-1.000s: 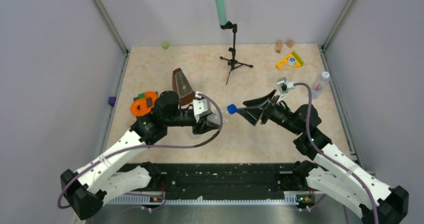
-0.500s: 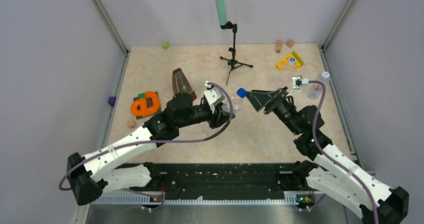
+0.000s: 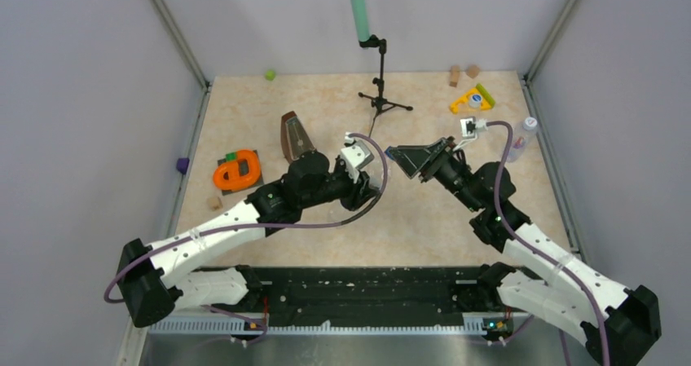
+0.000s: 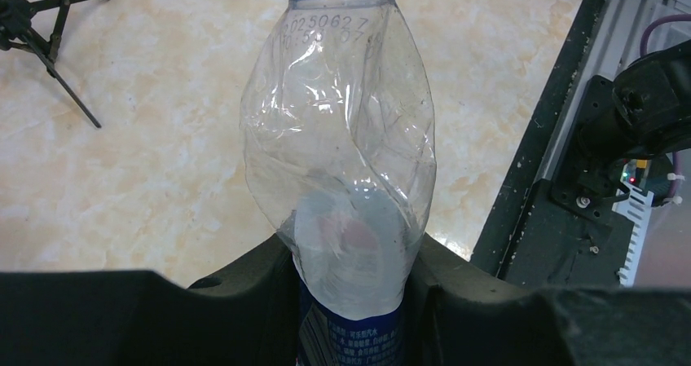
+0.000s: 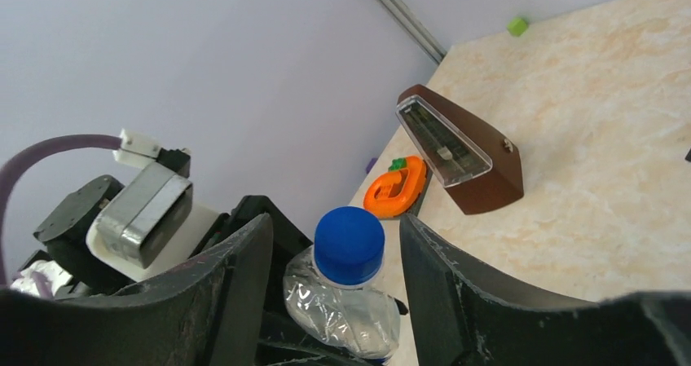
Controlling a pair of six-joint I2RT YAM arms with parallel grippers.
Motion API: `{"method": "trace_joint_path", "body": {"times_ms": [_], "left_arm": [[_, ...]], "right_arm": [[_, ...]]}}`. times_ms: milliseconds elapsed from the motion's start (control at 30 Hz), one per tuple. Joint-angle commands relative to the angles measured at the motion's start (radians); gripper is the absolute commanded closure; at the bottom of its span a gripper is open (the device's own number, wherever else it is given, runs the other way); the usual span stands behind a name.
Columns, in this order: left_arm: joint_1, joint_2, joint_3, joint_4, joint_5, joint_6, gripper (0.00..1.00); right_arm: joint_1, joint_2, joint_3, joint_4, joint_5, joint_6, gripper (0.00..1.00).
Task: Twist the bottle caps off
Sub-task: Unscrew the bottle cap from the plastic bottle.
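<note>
– Left claw [image 4: 354, 288] clamped on the crumpled bottle [image 4: 338, 138], low on its body near the label, neck pointing toward the other arm. It is held off the tabletop [image 3: 424, 219], just right of the metronome [image 3: 297, 140].

– And the right claw?

– Right claw [image 5: 334, 252] has its jaws apart, one on each side of the blue cap [image 5: 349, 245], with a gap showing on both sides. It is around the cap, not gripping it.

– So the cap is on?

– On the neck and seated, as far as the wrist view shows. Whether it has been loosened at all cannot be read.

– Tally for the task?

– No cap is off that I can see. A second bottle [image 3: 521, 135] sits far right of the metronome, at the tabletop's edge, with its white cap [image 3: 530, 123] on. A third bottle I cannot make out.

– What remains?

– By my reading, all of it. The right claw has to close on the blue cap and turn it off while the left claw holds the bottle, then the others need the same.

– Any risk?

– The bottle is thin and dented. It may twist in the grip rather than let the cap go.
</note>
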Motion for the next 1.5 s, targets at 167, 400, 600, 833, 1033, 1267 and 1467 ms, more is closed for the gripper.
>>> {"method": "trace_joint_path", "body": {"times_ms": [167,400,600,833,1033,1267,1467], "left_arm": [[-0.012,0.0,0.026,0.031,0.02,-0.002,1.0],[-0.013,0.004,0.026,0.036,0.044,0.002,1.0],[-0.019,0.031,0.048,0.025,0.097,0.02,1.0],[-0.024,0.037,0.049,0.021,0.088,0.022,1.0],[-0.025,0.033,0.05,0.019,0.106,0.037,1.0],[-0.015,0.021,0.076,-0.013,0.393,0.094,1.0],[0.127,0.021,0.054,0.181,0.856,-0.068,1.0]], "right_arm": [[0.01,0.049,0.052,0.062,-0.029,0.019,0.54],[0.01,0.055,0.032,0.107,-0.031,0.029,0.73],[0.01,0.068,0.016,0.145,-0.029,0.044,0.59],[0.01,0.077,0.013,0.157,-0.008,0.048,0.6],[0.01,0.076,-0.008,0.194,-0.014,0.059,1.0],[0.009,0.086,0.022,0.218,-0.161,-0.01,1.0],[0.009,0.087,0.002,0.368,-0.313,-0.025,1.0]]}}
